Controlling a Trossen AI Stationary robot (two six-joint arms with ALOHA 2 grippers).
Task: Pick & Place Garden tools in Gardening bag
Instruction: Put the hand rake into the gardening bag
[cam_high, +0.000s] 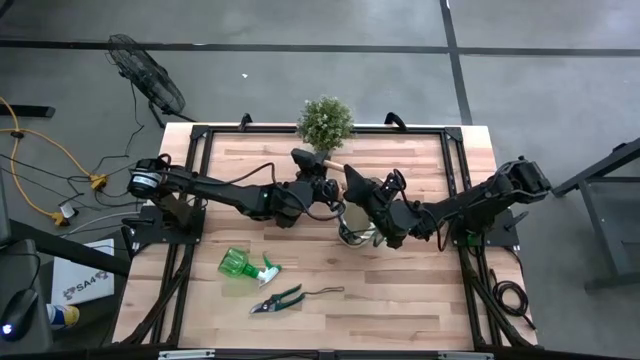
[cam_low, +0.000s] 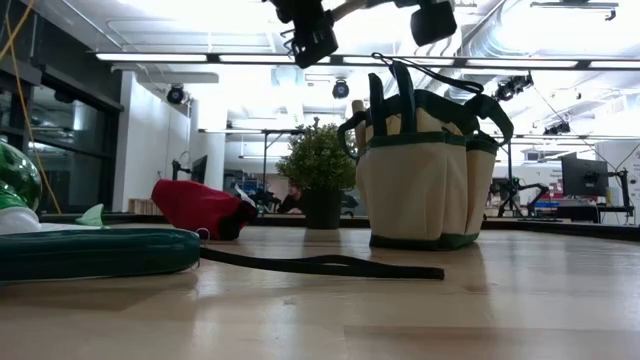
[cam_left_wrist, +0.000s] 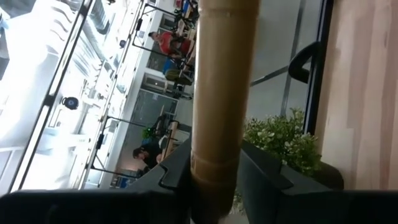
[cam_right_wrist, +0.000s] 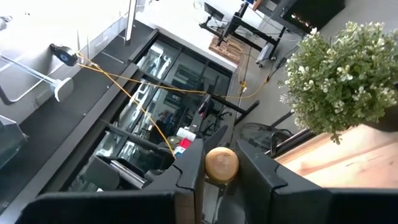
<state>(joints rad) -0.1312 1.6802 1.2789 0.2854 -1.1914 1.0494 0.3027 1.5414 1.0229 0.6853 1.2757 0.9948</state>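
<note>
A wooden-handled tool (cam_high: 335, 168) hangs in the air over the gardening bag (cam_low: 425, 170), between both grippers at the table's middle. My left gripper (cam_high: 320, 186) reaches in from the left and my right gripper (cam_high: 356, 188) from the right; only the right is shut on the tool's handle. The tan bag with dark green trim stands upright on its base, mostly hidden under the arms in the high view. A green spray bottle (cam_high: 240, 265) and green-handled pruners (cam_high: 278, 300) lie on the table near the front. A red glove (cam_low: 200, 208) lies farther back. My left gripper is opening around the wooden handle (cam_left_wrist: 214, 171) between its two fingers (cam_left_wrist: 177, 177), which come in level from the table's left and lie across it. The handle runs on well past the fingers, clear of the table. My right gripper has the handle's rounded free end (cam_right_wrist: 222, 163) between its two fingers (cam_right_wrist: 189, 180), level from the table's right. The end is lifted clear of the table.
A bushy potted plant (cam_high: 325, 122) stands at the far edge, just behind the grippers. A dark strap (cam_low: 320, 265) trails from the pruners across the near table. Bare wood lies to the right of the bag and along the front right.
</note>
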